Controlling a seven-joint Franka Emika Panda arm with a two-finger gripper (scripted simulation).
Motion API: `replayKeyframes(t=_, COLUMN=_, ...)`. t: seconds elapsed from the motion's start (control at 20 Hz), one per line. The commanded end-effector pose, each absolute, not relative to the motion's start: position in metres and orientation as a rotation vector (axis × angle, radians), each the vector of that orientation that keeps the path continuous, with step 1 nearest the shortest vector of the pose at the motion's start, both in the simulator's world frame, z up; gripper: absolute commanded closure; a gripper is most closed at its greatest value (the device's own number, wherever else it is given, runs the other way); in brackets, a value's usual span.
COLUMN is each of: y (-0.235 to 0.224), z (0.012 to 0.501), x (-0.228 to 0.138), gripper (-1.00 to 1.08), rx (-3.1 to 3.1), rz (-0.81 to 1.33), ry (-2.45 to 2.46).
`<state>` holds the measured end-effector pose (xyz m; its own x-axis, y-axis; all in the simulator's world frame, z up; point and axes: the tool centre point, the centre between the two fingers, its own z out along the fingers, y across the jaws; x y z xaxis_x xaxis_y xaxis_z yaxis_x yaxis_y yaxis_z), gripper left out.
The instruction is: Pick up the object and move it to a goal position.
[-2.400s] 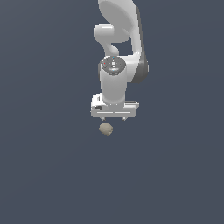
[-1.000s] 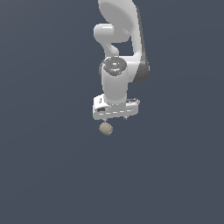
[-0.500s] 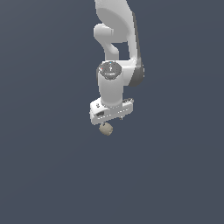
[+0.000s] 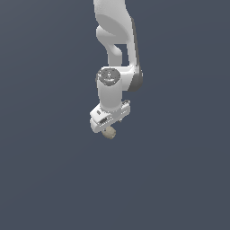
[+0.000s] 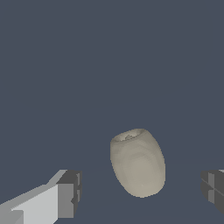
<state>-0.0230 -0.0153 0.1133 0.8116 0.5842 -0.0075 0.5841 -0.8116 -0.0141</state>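
Tan-beige object (image 4: 109, 132), small and lumpy, sits directly under the white end effector (image 4: 108, 126) in the exterior view, its upper part tucked against the hand's underside; whether it touches cannot be told from that angle. Wrist view: object (image 5: 138, 162) lies between the two dark finger pads (image 5: 70, 194), clear gaps on both sides, neither pad touching it, so the end effector (image 5: 140, 190) is spread wide and grasping nothing. Object shape there is egg-like, one end dimpled, surface mottled. White arm (image 4: 117, 49) comes down from the top edge of the exterior view, wrist tilted a little. Open room on every side of the object; uniform dark slate-grey surround, no visible edge, seam or horizon to mark the bench. No containers in either view
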Motion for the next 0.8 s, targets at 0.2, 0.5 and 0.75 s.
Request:
replayKeyframes(t=0.2, y=-0.024, z=0.102, x=-0.026, gripper=-0.92, rx=-2.895, rz=0.009, ry=-1.206)
replayKeyframes(t=0.5, y=-0.030, z=0.095, x=-0.028, gripper=-0.92, rx=-2.830, rz=0.004, ry=-1.360)
replayKeyframes(t=0.75, y=-0.033, z=0.092, x=-0.029, gripper=-0.92, rx=-2.796, rz=0.001, ry=-1.432)
